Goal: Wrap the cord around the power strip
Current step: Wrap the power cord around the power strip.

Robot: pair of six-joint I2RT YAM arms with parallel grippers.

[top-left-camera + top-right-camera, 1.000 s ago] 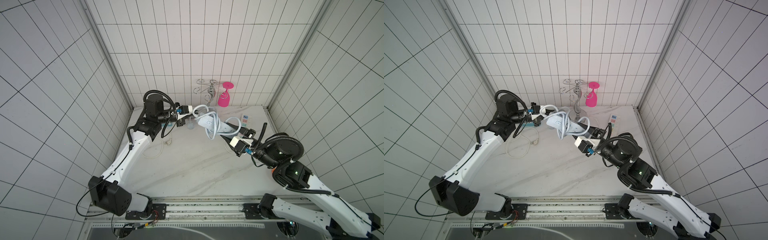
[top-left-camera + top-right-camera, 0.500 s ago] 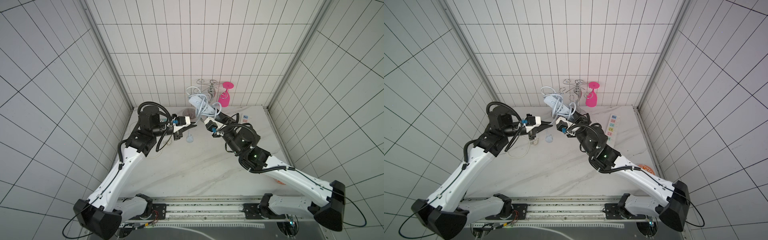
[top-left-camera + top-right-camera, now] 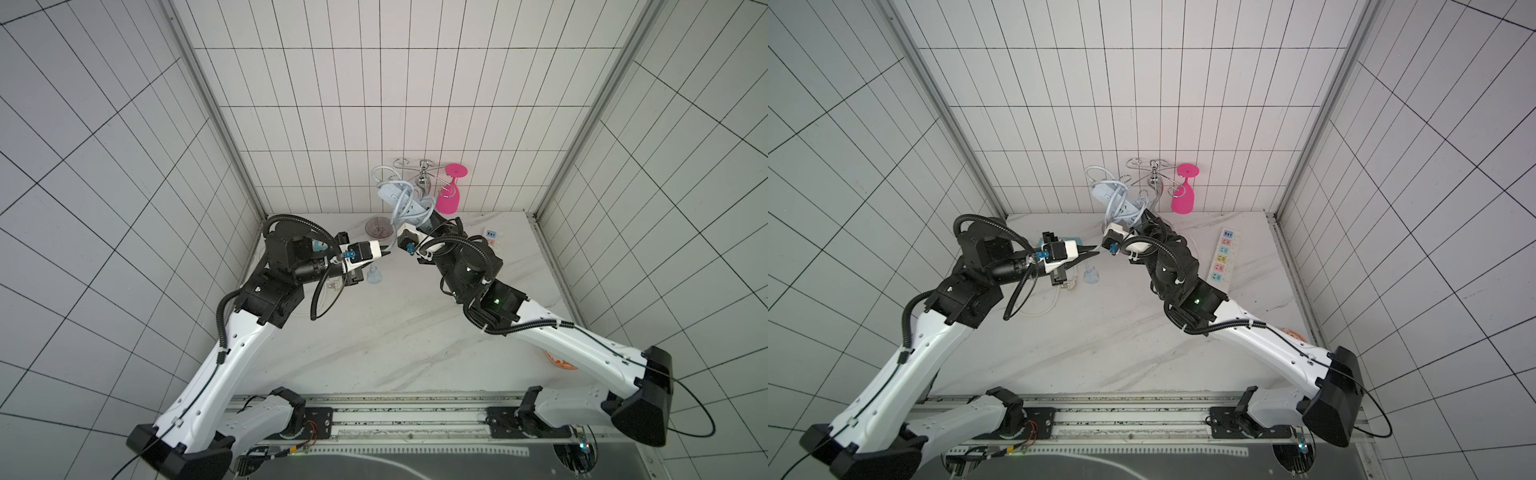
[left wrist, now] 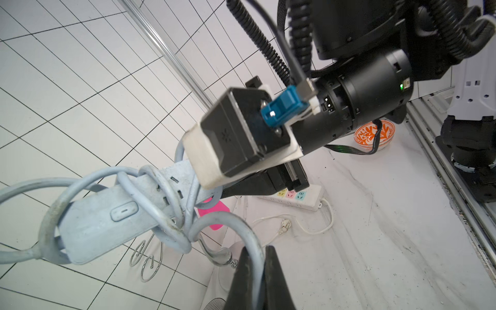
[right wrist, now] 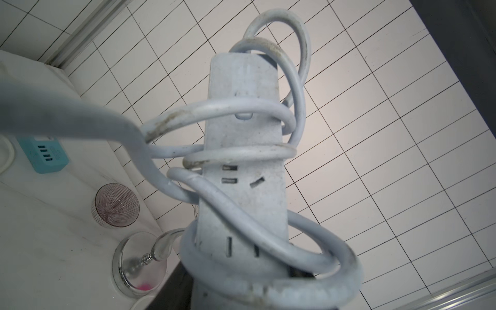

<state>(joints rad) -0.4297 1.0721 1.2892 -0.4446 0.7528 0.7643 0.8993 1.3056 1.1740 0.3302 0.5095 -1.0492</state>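
- Tabletop (image 3: pixel 395 332): white marbled slab between tiled walls, with the arm rail along its near edge.
- Left arm (image 3: pixel 245 345): reaches from the near-left corner toward the far edge.
- Right arm (image 3: pixel 561 338): reaches from the near-right corner toward the middle of the far edge.
- Left gripper (image 4: pixel 257 249): raised above the tabletop, fingers pinched together on a run of the cord.
- Right gripper (image 3: pixel 1147 219): fingers clamped on the lower end of the power strip.
- White strip (image 3: pixel 1223 257): long, with multicoloured sockets, lying flat along the right edge.
- Power strip (image 3: pixel 405 203): pale grey-blue, held off the tabletop over the middle of the far edge. It is tilted with its free end uppermost, just in front of the rack.
- Cord (image 5: pixel 228 107): pale grey-blue, in several loose turns around the power strip. One loop stands clear of the free end, and one run leaves the wrap and passes to the left gripper.
- Rack (image 3: pixel 1154 178): chromed wire stand at the far edge, its round base on the tabletop.
- Pink glass (image 3: pixel 449 199): hangs upside down from the rack's right side.
- Teal strip (image 5: pixel 45 155): short, flat near the far-left corner, partly hidden behind the left gripper in both top views.
- Orange bowl (image 4: pixel 362 137): orange-and-white pattern, near the near-right corner, partly behind the right arm.
- Striped bowl (image 5: pixel 116 205): small, with fine dark radial lines, near the far edge between the teal strip and the rack base.
- Plug (image 3: pixel 373 276): pale blue, just below the left gripper. Whether it rests on the tabletop or hangs cannot be told.
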